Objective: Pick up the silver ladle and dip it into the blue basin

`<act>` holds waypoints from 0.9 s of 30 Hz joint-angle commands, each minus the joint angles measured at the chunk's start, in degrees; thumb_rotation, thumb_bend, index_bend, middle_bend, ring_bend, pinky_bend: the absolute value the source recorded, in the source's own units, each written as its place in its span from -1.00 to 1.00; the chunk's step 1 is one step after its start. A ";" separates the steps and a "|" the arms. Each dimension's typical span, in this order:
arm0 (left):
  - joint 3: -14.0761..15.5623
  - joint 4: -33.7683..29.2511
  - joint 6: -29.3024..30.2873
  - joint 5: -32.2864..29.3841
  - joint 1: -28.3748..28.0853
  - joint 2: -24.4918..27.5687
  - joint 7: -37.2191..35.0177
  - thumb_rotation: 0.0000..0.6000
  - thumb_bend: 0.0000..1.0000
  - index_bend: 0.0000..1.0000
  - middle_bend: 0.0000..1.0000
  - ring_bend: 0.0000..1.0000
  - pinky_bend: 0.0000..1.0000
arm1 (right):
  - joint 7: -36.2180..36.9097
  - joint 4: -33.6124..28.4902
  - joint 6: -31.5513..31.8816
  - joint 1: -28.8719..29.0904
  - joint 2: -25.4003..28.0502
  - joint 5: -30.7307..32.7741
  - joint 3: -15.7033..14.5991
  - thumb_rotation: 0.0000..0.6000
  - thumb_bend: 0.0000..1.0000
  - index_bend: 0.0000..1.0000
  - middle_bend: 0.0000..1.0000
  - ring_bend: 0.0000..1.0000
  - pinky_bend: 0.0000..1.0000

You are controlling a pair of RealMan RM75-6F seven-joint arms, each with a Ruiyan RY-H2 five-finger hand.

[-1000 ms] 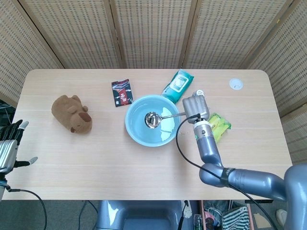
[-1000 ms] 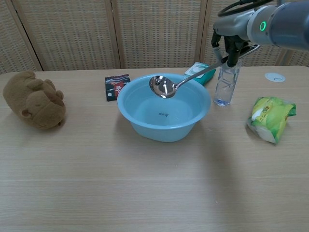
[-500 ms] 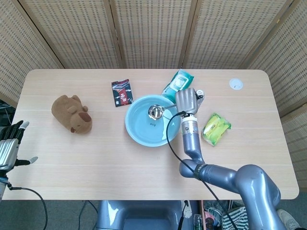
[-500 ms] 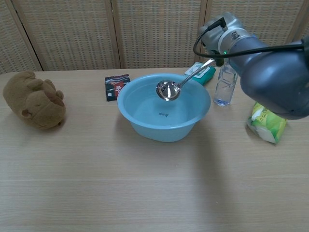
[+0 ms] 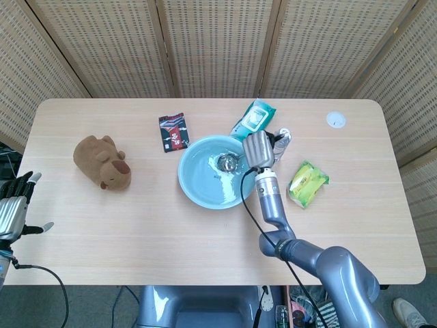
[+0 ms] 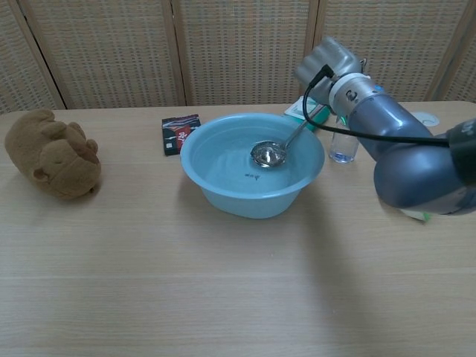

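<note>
Holding the silver ladle [image 6: 277, 148] in my right hand [image 6: 325, 65], bowl down inside the blue basin [image 6: 223, 195]. Fingers on the handle are hidden behind the hand's back. Left hand [image 5: 11, 205] sits off the surface edge, partly cut off, fingers spread, nothing in it.

**Count of things on the table**

One blue basin [image 5: 205, 188] is seen at the middle of the head view, with one silver ladle [image 6: 269, 154] in it. One brown plush animal [image 5: 102, 162] is counted at the left. One dark red packet [image 5: 174, 132], one teal wipes pack [image 5: 251, 117], one clear bottle [image 6: 343, 145], one green bag [image 5: 308, 182] and one white disc [image 5: 334, 120] are counted. Two robot hands are seen: the right hand [image 5: 259, 149] and the left hand [image 5: 13, 205].
</note>
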 commanded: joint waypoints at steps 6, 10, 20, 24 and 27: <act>0.29 -0.01 -0.32 0.22 -0.23 -0.05 -0.03 1.00 -1.00 -1.00 -1.00 -1.00 -1.00 | -1.37 0.41 0.63 -2.66 -0.93 -7.03 -2.91 1.00 0.66 0.35 0.80 0.76 1.00; 0.43 -0.15 0.01 0.54 -0.03 0.12 -0.41 1.00 -1.00 -1.00 -1.00 -1.00 -1.00 | -1.79 -3.10 1.28 -3.50 -0.82 -6.47 -0.07 1.00 0.67 0.36 0.81 0.76 1.00; 0.71 -0.42 0.32 1.10 0.13 0.41 -0.87 1.00 -1.00 -1.00 -1.00 -1.00 -1.00 | -10.30 -20.81 2.46 -4.49 4.78 8.52 12.43 1.00 0.72 0.37 0.82 0.76 1.00; 0.88 -0.50 0.31 1.34 0.13 0.48 -0.89 1.00 -1.00 -1.00 -1.00 -1.00 -1.00 | -15.02 -29.57 4.10 -4.08 8.44 19.26 18.20 1.00 0.72 0.37 0.82 0.76 1.00; 0.92 -0.57 0.33 1.40 0.14 0.54 -1.00 1.00 -1.00 -1.00 -1.00 -1.00 -1.00 | -16.51 -33.28 5.29 -3.36 10.64 24.14 20.68 1.00 0.72 0.37 0.82 0.76 1.00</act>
